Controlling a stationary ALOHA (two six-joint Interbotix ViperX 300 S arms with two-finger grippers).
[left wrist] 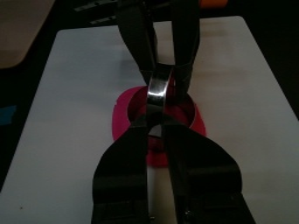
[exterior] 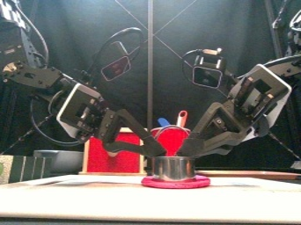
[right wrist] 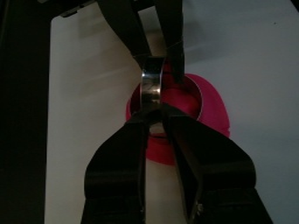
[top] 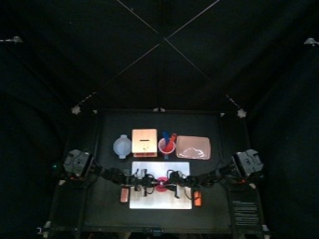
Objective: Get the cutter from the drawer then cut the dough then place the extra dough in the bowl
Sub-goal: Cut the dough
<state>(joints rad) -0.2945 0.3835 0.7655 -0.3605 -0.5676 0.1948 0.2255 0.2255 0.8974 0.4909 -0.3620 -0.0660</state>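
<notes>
- Cutter [exterior: 174, 167]: round metal band, upright on the dough at the middle of the board, with dough showing all round its foot.
- Dough [exterior: 177, 183]: flat red-pink disc lying on the board under the cutter, its rim standing out past the cutter's wall on every side.
- White cutting board [top: 159, 198]: lies at the front middle of the tabletop [top: 100, 196] and carries the dough and cutter.
- Left pincer [left wrist: 163, 131]: jaws drawn in to a narrow pinch on the cutter's strap handle on its own side.
- Right pincer [right wrist: 156, 125]: likewise nipped onto the opposite end of the handle, so the two meet across the cutter.
- Bowl [top: 121, 146]: blue-grey, at the back left, well apart from the board. Whether it holds anything cannot be told.
- Wooden box [top: 145, 140], red cup [top: 166, 143], pink tray [top: 195, 147]: in a row at the back, right of the bowl.
- Step in hand, as judged: the cut itself, since the cutter is out of the drawer and seated on the dough.
- Next move, as judged: press down evenly until the band bites through, then let go of the cutter with both pincers, leaving it on the dough. One pincer would then have to peel away the outer ring and carry it to the bowl.
</notes>
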